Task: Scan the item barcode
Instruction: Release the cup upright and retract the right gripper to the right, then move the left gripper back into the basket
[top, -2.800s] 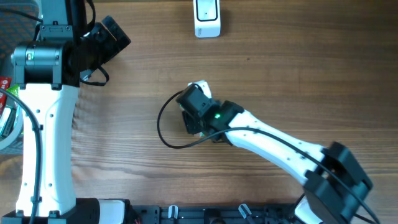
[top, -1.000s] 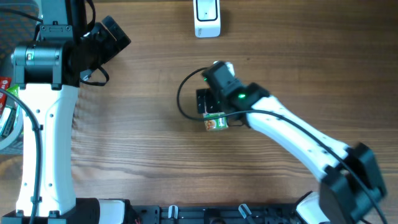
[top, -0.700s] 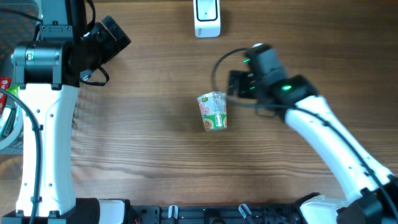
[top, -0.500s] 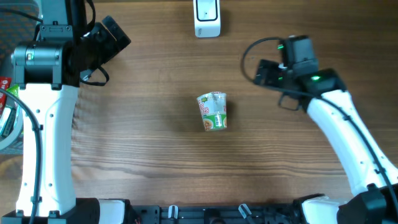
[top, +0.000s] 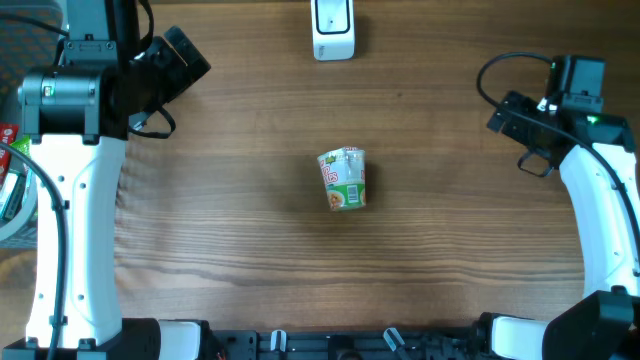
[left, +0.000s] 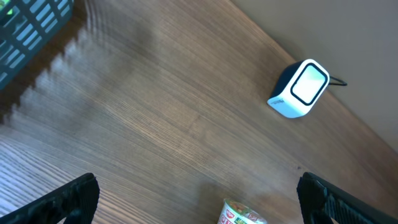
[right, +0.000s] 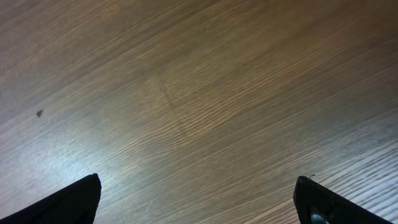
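A small noodle cup (top: 343, 179) with green and red print lies on its side in the middle of the wooden table; its rim shows at the bottom of the left wrist view (left: 242, 215). The white barcode scanner (top: 333, 28) stands at the table's far edge, seen as well from the left wrist camera (left: 300, 89). My left gripper (left: 199, 199) is open at the far left, well away from the cup. My right gripper (right: 199, 202) is open at the far right over bare wood, with nothing between its fingers.
A dark slatted basket (left: 31, 31) sits at the table's far left, and colourful items (top: 10, 170) lie at the left edge.
The right gripper let go of the cup in the table's middle, then swung away to the far right. The cup has stayed on its side. The left arm has not moved.
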